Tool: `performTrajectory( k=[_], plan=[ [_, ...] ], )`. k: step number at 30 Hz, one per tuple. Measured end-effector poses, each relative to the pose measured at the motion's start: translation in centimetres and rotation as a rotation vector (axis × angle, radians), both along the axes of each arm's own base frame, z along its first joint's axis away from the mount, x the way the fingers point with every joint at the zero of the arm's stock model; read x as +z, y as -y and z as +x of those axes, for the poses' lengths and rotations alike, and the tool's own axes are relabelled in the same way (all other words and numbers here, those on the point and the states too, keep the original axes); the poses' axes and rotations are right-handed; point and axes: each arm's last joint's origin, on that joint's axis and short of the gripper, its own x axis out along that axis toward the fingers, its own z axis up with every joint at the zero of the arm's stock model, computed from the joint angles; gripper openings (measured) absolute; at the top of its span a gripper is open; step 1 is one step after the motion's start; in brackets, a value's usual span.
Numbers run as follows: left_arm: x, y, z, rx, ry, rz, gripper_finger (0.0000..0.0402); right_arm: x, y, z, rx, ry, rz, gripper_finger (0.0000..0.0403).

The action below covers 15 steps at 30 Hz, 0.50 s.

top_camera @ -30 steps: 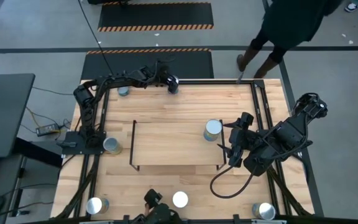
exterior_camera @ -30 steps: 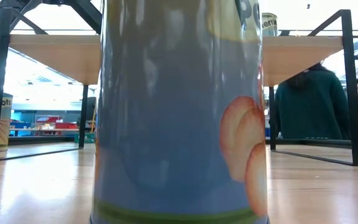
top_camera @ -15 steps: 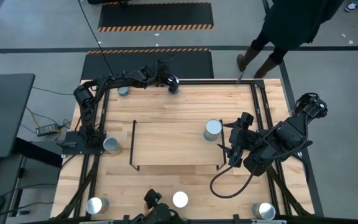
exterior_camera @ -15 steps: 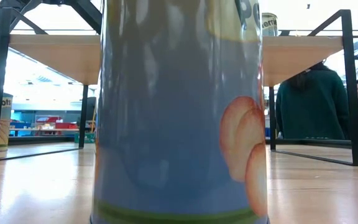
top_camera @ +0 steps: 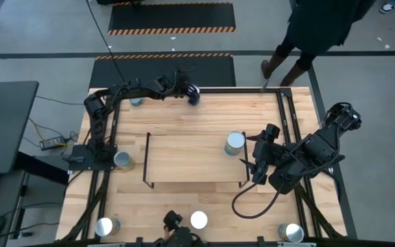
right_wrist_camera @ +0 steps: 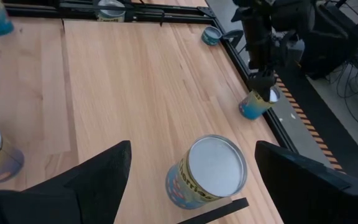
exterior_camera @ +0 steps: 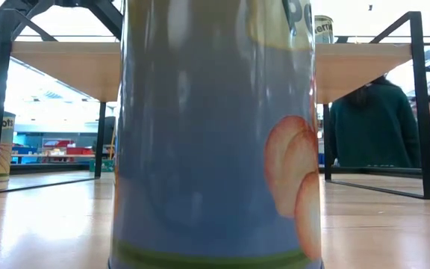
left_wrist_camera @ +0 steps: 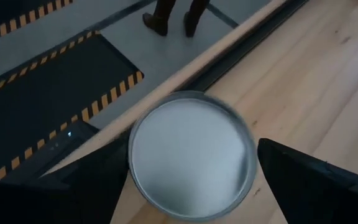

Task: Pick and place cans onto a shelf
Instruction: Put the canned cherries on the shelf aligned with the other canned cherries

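My left gripper (top_camera: 193,95) is at the table's far edge, shut on a silver-topped can (left_wrist_camera: 191,155); the pair also shows in the right wrist view (right_wrist_camera: 258,102). My right gripper (top_camera: 256,156) is open, slanting down, just right of the shelf (top_camera: 190,161). One can (top_camera: 235,143) stands on the shelf's right end, ahead of the right gripper's spread fingers (right_wrist_camera: 192,144) and apart from them. Other cans stand on the tabletop at the left (top_camera: 123,160), the near edge (top_camera: 198,219) and the near corners (top_camera: 104,226). My left gripper pinches the can's side wall (left_wrist_camera: 248,163) between its two fingers, one on each side, just below the round top. The fingers come from above, slanting down. The can stays upright. Whether its bottom is off the table, I cannot tell.
A black rail (top_camera: 238,90) edges the table's far side right beside the held can. Another can (top_camera: 136,101) stands at the far left under my left arm. One can (exterior_camera: 215,134) fills the low view. A person (top_camera: 307,34) stands beyond the far right corner.
My left gripper has gone a little toward the table's right edge along the far rail, the can with it, and its arm has shifted. My right arm has kept still.
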Motion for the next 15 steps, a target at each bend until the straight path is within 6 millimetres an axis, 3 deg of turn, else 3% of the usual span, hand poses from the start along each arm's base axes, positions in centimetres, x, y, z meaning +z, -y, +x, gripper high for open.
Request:
performTrajectory(
  k=[6,15],
  plan=[
    [-1.6,-0.3,0.4,0.005,-0.016,-0.009,0.0358,0.0,0.0,0.0,0.008,-0.009,0.014,0.035],
    [-1.4,-0.5,0.5,0.011,0.001,0.025,0.0352,0.0,0.0,0.0,0.008,-0.01,0.013,0.035]
  ],
)
